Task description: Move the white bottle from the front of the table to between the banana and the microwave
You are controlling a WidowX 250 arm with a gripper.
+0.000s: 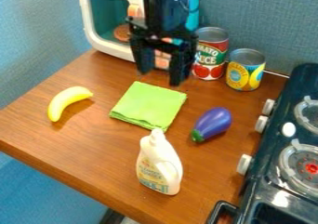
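Note:
The black gripper (162, 76) hangs over the back of the wooden table, in front of the white toy microwave. Its two fingers are spread apart and it is open, with nothing held between them. Just below and in front of it lies a folded green cloth (149, 105). A yellow banana (67, 101) is on the left, and a purple eggplant (214, 122) with a green stem end rests to the cloth's right. Nearer the camera is a white bottle (159, 165). Two cans, a red and green one (211, 56) and a yellow and blue one (245, 70), are at the back right.
The microwave (112, 48) stands at the back left of the wooden table (81, 146), with its teal interior showing. Along the right side is a dark toy stove (286, 139) with burners and white knobs. Behind runs a blue-grey wall. The table's front edge slants across the lower left.

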